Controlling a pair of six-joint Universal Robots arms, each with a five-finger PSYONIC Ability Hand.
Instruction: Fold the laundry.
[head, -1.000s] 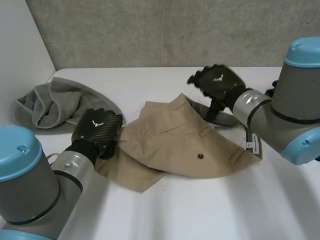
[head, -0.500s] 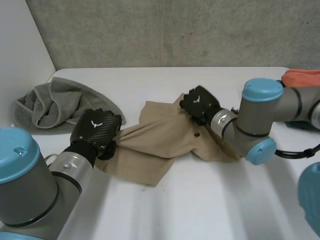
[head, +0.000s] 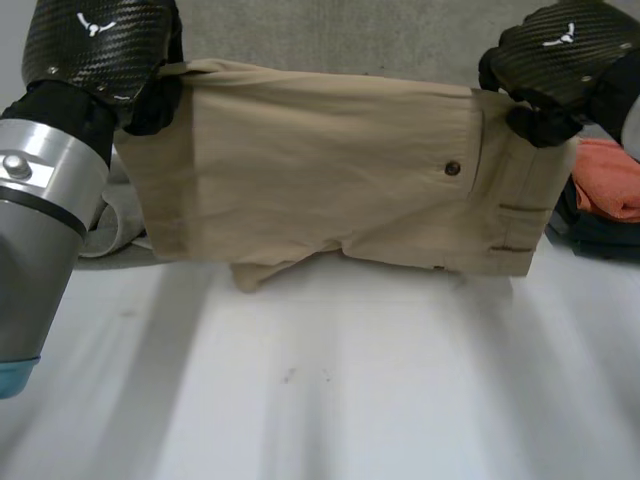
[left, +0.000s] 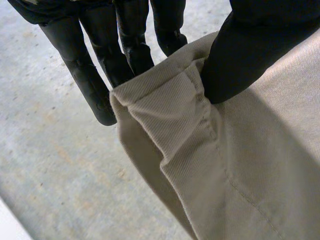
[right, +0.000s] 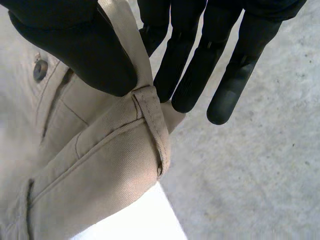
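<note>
Beige shorts (head: 320, 170) hang spread out in the air above the white table (head: 350, 390), held by a leg hem and the waistband. My left hand (head: 100, 45) pinches the hem of one leg; in the left wrist view its thumb (left: 250, 45) presses the beige shorts (left: 240, 165) against its fingers (left: 125, 45). At the other end my right hand (head: 560, 60) grips the corner near the button; its thumb (right: 75, 45) clamps the shorts' belt loop (right: 150, 110) against its fingers (right: 190, 65). The lower edge of the shorts hangs clear of the table.
A grey towel (head: 115, 225) lies crumpled at the left, behind the shorts. Folded orange cloth (head: 605, 180) rests on dark cloth (head: 600, 235) at the right edge. A grey concrete wall (head: 330, 30) stands behind the table.
My right hand closed on the shorts' waistband. Both hands have lifted the shorts from the table and stretched them wide in the air, close before the head camera.
</note>
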